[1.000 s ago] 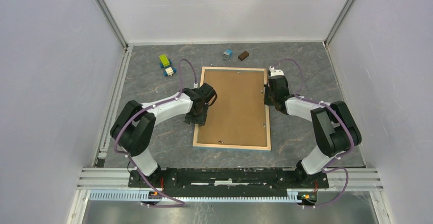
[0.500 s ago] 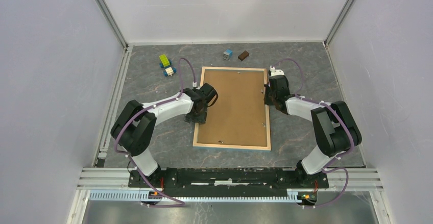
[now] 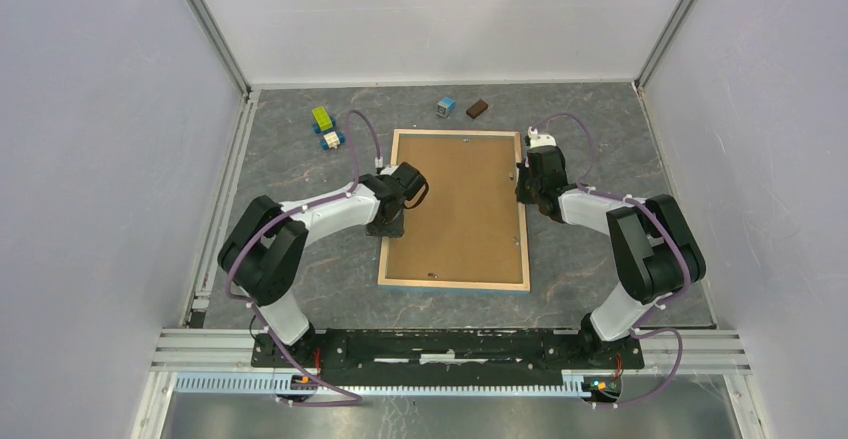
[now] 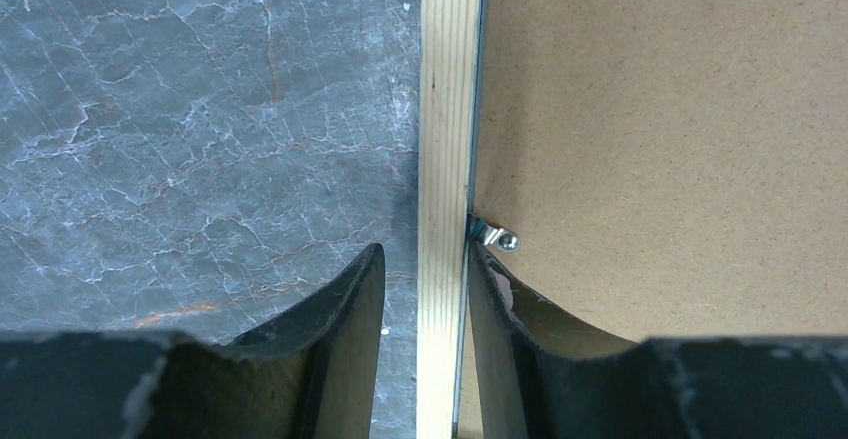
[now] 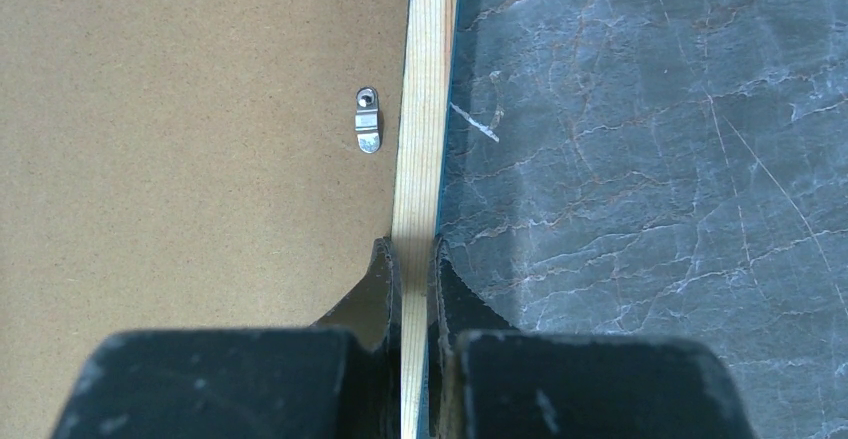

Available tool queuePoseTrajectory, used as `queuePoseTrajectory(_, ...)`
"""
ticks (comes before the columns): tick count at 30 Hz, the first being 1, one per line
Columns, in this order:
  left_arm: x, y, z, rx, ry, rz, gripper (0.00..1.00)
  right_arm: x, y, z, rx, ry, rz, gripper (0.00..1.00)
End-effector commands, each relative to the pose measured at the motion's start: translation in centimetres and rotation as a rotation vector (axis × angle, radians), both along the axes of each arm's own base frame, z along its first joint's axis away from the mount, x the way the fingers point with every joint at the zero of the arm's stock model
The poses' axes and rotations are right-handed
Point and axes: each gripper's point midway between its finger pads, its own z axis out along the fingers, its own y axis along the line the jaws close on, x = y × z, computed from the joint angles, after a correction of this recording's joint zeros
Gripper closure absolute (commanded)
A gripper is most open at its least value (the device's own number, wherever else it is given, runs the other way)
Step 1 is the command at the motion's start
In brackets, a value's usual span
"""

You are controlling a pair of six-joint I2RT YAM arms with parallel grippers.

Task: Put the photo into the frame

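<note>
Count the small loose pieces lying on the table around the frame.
4: green block, blue-and-white piece, both beyond the frame to the left; blue cube, brown block, past its far edge. More may be hidden.

Left arm and right arm bent inward, left tool jaws parted (gap showing), right tool clamped narrow.

Right end effector — tight on frame

In both wrist views the frame runs off the top and bottom edges. Near the overhead view's top, a small green object and a small brown object are too tiny to identify.
</note>
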Motion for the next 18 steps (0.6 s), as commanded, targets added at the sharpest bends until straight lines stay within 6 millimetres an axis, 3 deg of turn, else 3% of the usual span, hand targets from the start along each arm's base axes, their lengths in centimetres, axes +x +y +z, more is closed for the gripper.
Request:
queuePoseTrajectory(1,-0.4,0.6,-3.3,0.023,0.008,0.063,0.56,-2.5,0.4,-3.3,-0.020,0.133,0.074,1.00)
queuePoseTrajectory(6,-2.1,0.9,-2.1,0.008,0.033,0.040,0.53,-2.5,0.6,-3.7,-0.020,0.148,0.084,1.00)
queuePoseTrajectory(10,-3.2,1.0,-0.3,-0.041,0.030,0.036,0.43,-2.5,0.8,-3.6,-0.008,0.144,0.089,1.00)
queuePoseTrajectory(14,-2.5,-0.4,1.4,-0.109,0.009,0.062,0.25,-2.5,0.9,-3.8,-0.003,0.151,0.095,1.00)
queuePoseTrajectory(18,-0.6,-1.1,2.0,-0.122,-0.048,0.139,0.20,-2.5,1.0,-3.8,0.003,0.149,0.097,1.00)
